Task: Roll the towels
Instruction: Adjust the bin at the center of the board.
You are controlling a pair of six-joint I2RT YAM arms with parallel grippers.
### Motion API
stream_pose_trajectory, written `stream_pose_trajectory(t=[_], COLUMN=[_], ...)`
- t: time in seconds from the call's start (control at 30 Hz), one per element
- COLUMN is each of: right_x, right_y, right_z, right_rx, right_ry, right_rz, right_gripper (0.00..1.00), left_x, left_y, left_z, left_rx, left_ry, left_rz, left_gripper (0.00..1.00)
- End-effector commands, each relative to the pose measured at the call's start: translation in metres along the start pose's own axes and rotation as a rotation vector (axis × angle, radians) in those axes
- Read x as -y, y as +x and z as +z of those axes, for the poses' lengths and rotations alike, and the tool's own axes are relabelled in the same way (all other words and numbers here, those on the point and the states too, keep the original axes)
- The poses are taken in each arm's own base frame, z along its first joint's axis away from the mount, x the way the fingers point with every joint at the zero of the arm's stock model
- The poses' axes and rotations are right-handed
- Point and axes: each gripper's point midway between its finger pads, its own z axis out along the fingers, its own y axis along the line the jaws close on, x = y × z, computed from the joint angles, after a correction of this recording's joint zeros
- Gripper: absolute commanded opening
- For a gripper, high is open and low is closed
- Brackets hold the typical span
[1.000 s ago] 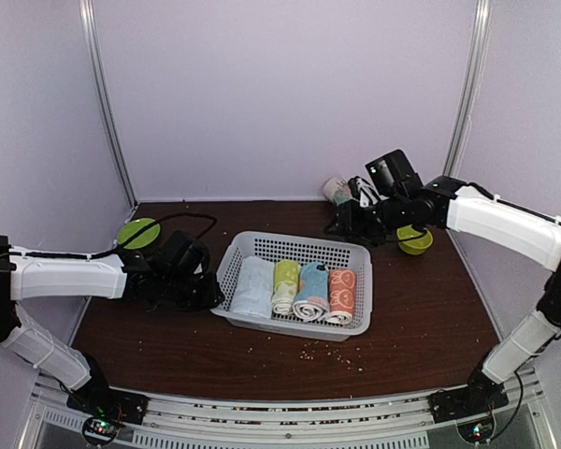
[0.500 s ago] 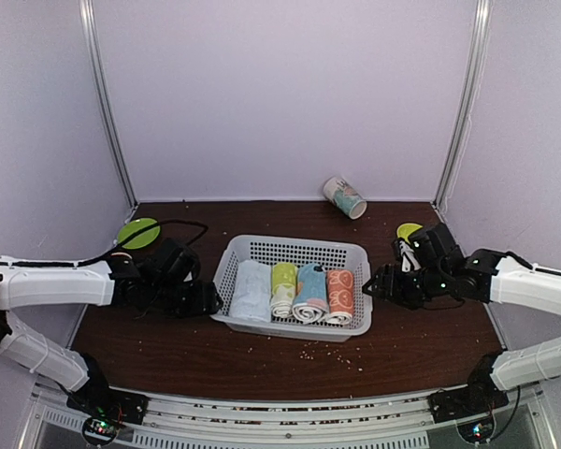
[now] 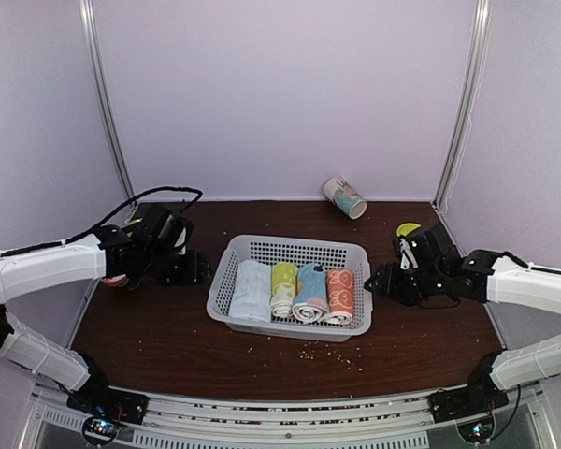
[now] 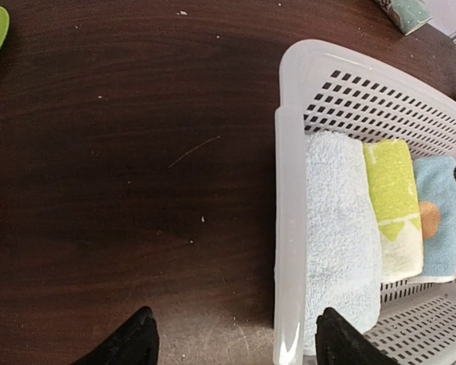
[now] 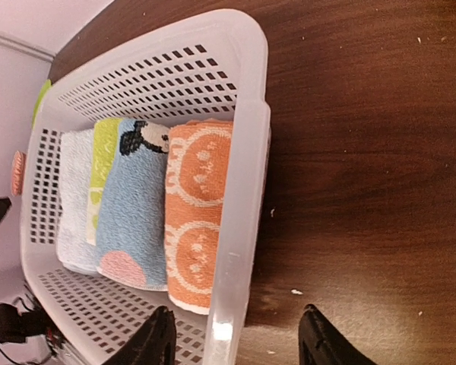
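Basket (image 3: 290, 240): on the table, holding 4 rolled towels.
Orange towel (image 5: 197, 217): just inside the basket wall from the right gripper (image 5: 235, 342), whose jaws stand apart on either side of that wall, gripping nothing.
Blue towel (image 5: 137, 205): 1 roll farther from it.
Left gripper (image 4: 235, 346): jaws apart, empty, at the opposite wall; both towels lie beyond 2 other rolls.
Change: 1 second ago the right gripper was at the back by the cup (image 3: 344, 197).

White basket (image 3: 294, 251) on brown table (image 3: 215, 348); paper cup (image 3: 344, 197) lies tipped behind it
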Motion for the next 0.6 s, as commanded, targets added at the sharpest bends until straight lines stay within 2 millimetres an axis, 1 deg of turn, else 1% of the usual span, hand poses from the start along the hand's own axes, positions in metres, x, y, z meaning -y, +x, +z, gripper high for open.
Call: stream_pose_trajectory(t=[0.0,0.03,0.1,0.23,0.37,0.4,0.47,0.57], right_x=[0.002,0.000,-0.005,-0.006,-0.011,-0.011,-0.011,-0.010], right_y=[-0.002,-0.002,-0.004,-0.011,-0.023,-0.025,-0.030,-0.034], right_z=[0.015,0.018,0.022,0.028,0.027,0.026,0.026,0.029], right_rx=[-0.011,-0.024,-0.037,-0.053,-0.050,-0.048,-0.050,-0.068], right_ry=[0.027,0.026,0.020,0.046,0.067,0.080,0.107,0.140], right_rz=[0.001,-0.004,-0.020,-0.041,-0.103,-0.122,-0.161,-0.201], right_gripper=[0.48,0.44,0.39,0.28,0.16,0.14,0.11,0.09], left_x=[0.021,0.023,0.025,0.031,0.037,0.038,0.041,0.042], left_y=[-0.024,-0.026,-0.027,-0.026,-0.020,-0.019,-0.014,-0.007], left_z=[0.016,0.020,0.029,0.041,0.048,0.048,0.049,0.048], left_rx=[0.004,0.001,-0.013,-0.046,-0.082,-0.087,-0.095,-0.104], left_ry=[0.097,0.109,0.127,0.159,0.189,0.200,0.225,0.250], left_rz=[0.081,0.080,0.079,0.089,0.095,0.095,0.076,0.047], left_gripper=[0.67,0.64,0.59,0.44,0.21,0.17,0.10,0.05])
